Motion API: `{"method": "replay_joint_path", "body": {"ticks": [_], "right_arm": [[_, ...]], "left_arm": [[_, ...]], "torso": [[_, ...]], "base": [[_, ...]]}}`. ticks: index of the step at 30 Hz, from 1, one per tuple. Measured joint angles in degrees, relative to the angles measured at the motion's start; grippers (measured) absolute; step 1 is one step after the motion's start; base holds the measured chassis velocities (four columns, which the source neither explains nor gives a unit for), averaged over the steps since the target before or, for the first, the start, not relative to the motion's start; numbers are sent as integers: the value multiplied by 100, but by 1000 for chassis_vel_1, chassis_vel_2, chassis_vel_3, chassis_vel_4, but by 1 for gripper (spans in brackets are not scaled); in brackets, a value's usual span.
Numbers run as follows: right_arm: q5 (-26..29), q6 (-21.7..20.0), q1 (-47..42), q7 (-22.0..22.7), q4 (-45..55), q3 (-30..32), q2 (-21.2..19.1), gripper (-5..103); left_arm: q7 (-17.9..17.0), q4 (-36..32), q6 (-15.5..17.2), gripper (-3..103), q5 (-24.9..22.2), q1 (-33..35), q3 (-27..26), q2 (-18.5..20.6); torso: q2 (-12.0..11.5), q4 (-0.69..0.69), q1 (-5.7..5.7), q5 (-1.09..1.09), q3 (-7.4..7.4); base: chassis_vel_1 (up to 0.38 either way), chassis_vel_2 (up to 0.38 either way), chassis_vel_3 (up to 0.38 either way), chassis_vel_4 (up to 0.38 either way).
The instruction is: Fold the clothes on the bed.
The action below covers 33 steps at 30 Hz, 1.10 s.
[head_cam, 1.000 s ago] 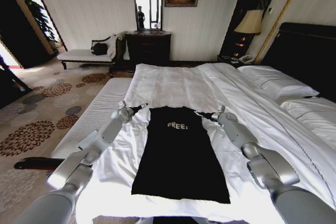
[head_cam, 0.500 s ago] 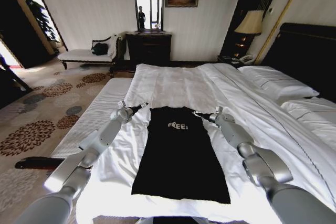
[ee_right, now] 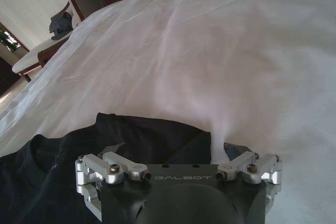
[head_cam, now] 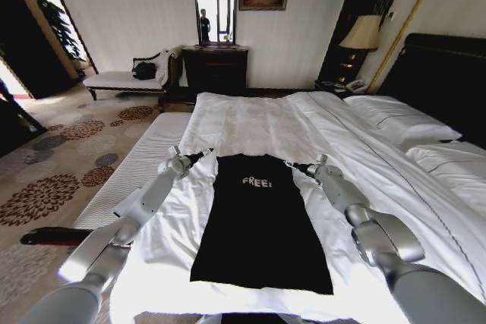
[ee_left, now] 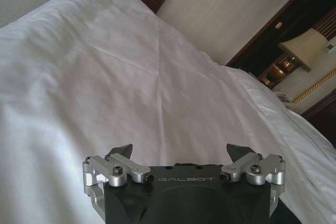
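Right now the black T-shirt (head_cam: 260,221) is lying flat in the lower centre of the head view, on the white duvet of the bed (head_cam: 250,123), sleeves already tucked in so it is reading as a long narrow strip, collar pointing up-frame. Left end effector (head_cam: 206,152) is sitting just beside the upper-left shoulder corner, fingers (ee_left: 122,152) spread, nothing between them. Right end effector (head_cam: 289,164) is sitting at the upper-right shoulder corner, fingers also spread, one either side of the fabric edge in the right wrist view. Step in hand looks like grasping both shoulders for the lengthwise fold. Next move probably calls for both closing on the cloth evenly, then lifting together toward the hem.
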Motion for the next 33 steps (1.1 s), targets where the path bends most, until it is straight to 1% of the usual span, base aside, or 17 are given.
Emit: {"method": "replay_joint_path", "body": {"ticks": [1, 2, 4, 5, 6, 7, 8, 9, 13, 15, 18, 19, 20, 21, 26, 30, 33], "right_arm": [[0, -12, -7, -2, 5, -2, 24, 102], [0, -14, -12, -4, 6, -3, 32, 98], [-1, -15, -15, -5, 8, -4, 38, 98], [-4, -18, -25, -9, 10, -5, 51, 93], [-19, -21, -41, -16, 10, -7, 69, 83], [-27, -21, -48, -16, 4, -7, 81, 83], [-31, -21, -54, -13, -6, -6, 95, 78], [-31, -21, -54, -13, -6, -6, 95, 78], [-11, -16, -58, -3, -19, -6, 85, 55], [-5, -16, -58, -1, -21, -6, 83, 55], [13, -5, -54, 22, -39, -9, 85, 39], [16, -1, -53, 24, -41, -10, 88, 39], [21, 12, -51, 27, -47, -11, 93, 34], [21, 12, -51, 27, -47, -11, 93, 34], [55, 51, -52, 32, -56, -19, 112, 7], [74, 51, -93, 29, -13, -38, 87, 1], [76, 51, -111, 20, -4, -52, 58, 1]], "left_arm": [[0, 0, 0, 100, 3, 0, 0, -12], [0, 0, 0, 100, 5, -1, 0, -18], [0, 0, 0, 100, 5, -2, 0, -21], [0, 0, 0, 100, 8, -7, 0, -24], [0, -3, 0, 100, 12, -11, 0, -29], [0, -11, 0, 100, 13, -10, 0, -27], [0, -25, 0, 100, 15, -2, -2, -19], [0, -25, 0, 100, 15, -2, -2, -19], [0, -49, -1, 100, 21, 31, -9, 12], [0, -48, -2, 100, 22, 34, -11, 15], [0, -16, -11, 100, 23, 36, -21, 7], [0, 1, -12, 100, 23, 34, -21, -4], [0, 31, -14, 100, 23, 27, -21, -20], [0, 31, -14, 100, 23, 27, -21, -20], [0, 220, -5, 100, 121, -58, -52, -221], [0, 272, -2, 100, 151, -78, -96, -350], [0, 400, -15, 100, 229, -114, -92, -495]], "torso": [[0, 1, 0, -1, 0], [0, 2, 0, -1, 0], [0, 2, 0, -2, 0], [0, 2, 0, -2, 0], [0, 0, 0, -1, 0], [0, -1, 0, -2, 0], [0, -4, 0, 0, 0], [0, -4, 0, 0, 0], [0, -1, 0, -1, 0], [0, 0, 0, -1, 0], [0, 0, 0, -1, 0], [0, -1, 0, -1, 0], [0, -1, 0, -1, 0], [0, -1, 0, -1, 0], [0, 0, 1, -1, 0], [0, -1, 0, 0, 0], [0, -2, 0, 0, 0]], "base": [[0, 0, 0, 0], [0, 0, 0, 0], [0, 0, 0, 0], [0, 0, 0, 0], [0, 0, 0, 0], [0, 0, 0, 0], [0, 0, 0, 0], [0, 0, 0, 0], [0, 0, 0, 0], [0, 0, 0, 0], [0, 0, 0, 0], [0, 0, 0, 0], [0, 0, 0, 0], [0, 0, 0, 0], [0, 0, 0, 0], [0, 0, 0, 0], [0, 0, 0, 0]]}}
